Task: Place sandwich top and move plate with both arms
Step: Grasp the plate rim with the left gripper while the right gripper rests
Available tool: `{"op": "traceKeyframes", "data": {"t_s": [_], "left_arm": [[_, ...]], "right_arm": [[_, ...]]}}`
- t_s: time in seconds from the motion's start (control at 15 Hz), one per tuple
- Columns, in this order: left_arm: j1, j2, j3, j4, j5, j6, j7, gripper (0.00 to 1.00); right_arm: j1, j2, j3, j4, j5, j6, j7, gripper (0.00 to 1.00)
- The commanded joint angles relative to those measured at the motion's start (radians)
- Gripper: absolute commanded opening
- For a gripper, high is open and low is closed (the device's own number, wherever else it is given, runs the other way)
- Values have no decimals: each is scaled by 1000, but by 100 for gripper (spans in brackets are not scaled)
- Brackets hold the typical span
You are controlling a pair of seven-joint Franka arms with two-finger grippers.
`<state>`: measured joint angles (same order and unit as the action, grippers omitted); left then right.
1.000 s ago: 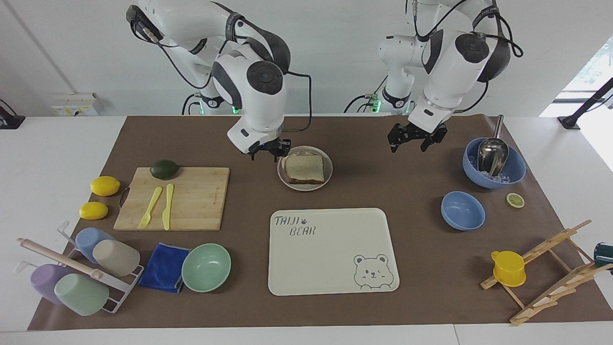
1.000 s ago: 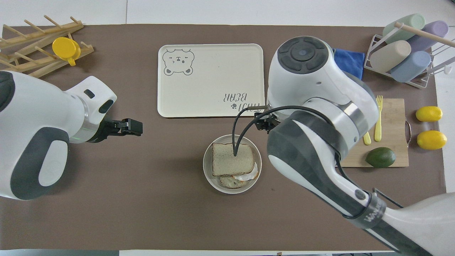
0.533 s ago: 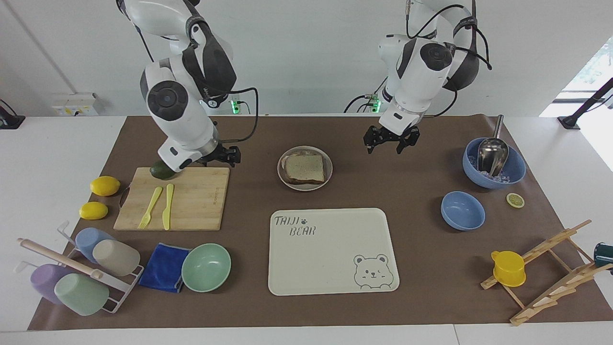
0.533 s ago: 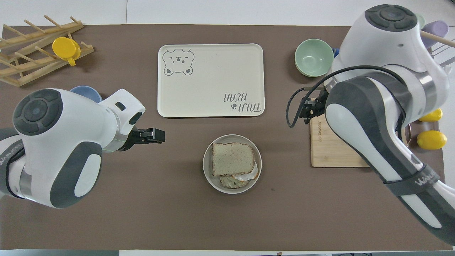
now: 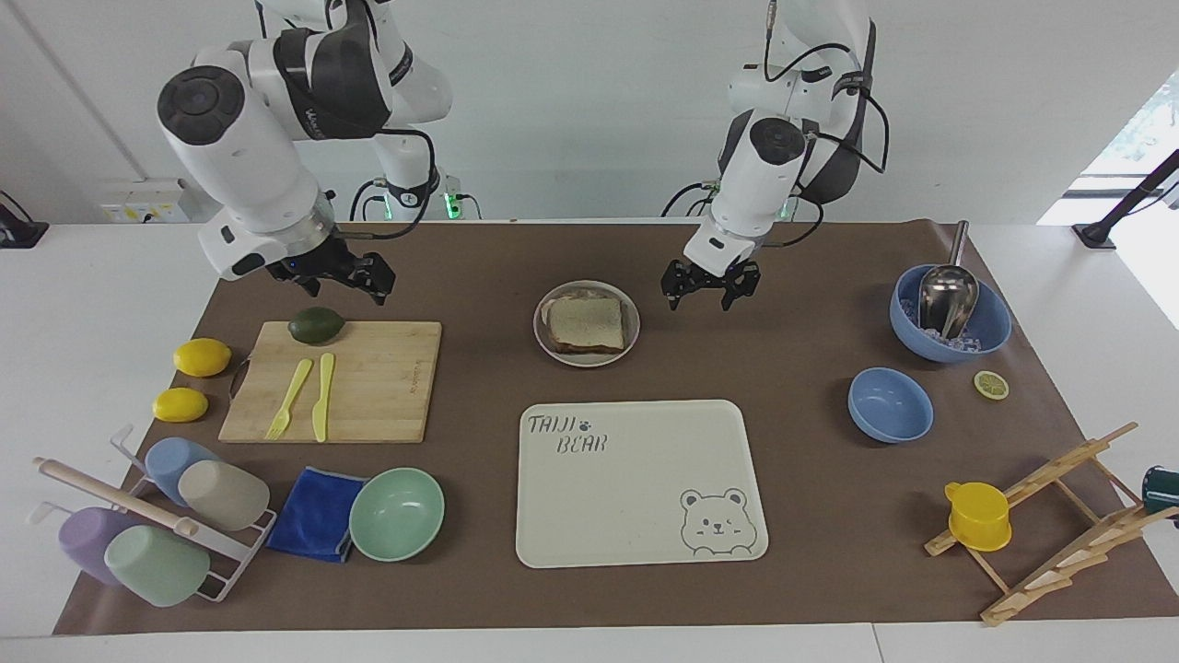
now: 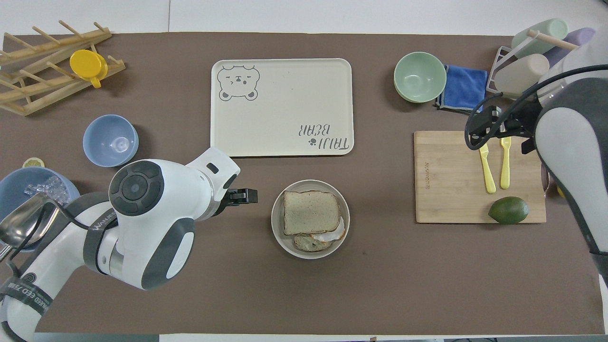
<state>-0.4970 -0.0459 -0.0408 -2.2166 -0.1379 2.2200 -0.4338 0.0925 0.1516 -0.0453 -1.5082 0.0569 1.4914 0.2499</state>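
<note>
The sandwich top [image 5: 587,320] [image 6: 311,212] lies flat on the egg and lower slice, on the round beige plate [image 5: 542,335] [image 6: 278,229] in the middle of the mat. Nothing grips it. My left gripper [image 5: 705,287] [image 6: 247,195] hangs open just beside the plate, toward the left arm's end, without touching it. My right gripper [image 5: 350,276] is raised and open with nothing in it, above the wooden cutting board [image 5: 387,387] near the avocado [image 5: 316,324].
The cream bear tray [image 5: 636,543] lies farther from the robots than the plate. A mint-green bowl [image 5: 396,513], a blue cloth and a cup rack [image 5: 147,516] stand toward the right arm's end. Two blue bowls [image 5: 889,403] and a wooden rack [image 5: 1059,516] stand toward the left arm's end.
My right gripper let go of the sandwich top, opened and swung away from the plate to above the cutting board. My left gripper moved closer to the plate. The bread has not moved.
</note>
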Motion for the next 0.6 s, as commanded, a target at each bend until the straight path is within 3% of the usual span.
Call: {"op": "traceKeyframes", "data": {"t_s": [0.0, 0.33, 0.53], "left_arm": [[-21, 0, 15, -12, -9, 29, -13, 100], [-92, 46, 15, -69, -40, 164, -30, 99], [-98, 72, 15, -86, -75, 188, -26, 90]], "right_arm": [[29, -43, -64, -21, 50, -20, -26, 100], [18, -107, -71, -53, 38, -106, -56, 100], [15, -130, -71, -81, 32, -111, -61, 100]]}}
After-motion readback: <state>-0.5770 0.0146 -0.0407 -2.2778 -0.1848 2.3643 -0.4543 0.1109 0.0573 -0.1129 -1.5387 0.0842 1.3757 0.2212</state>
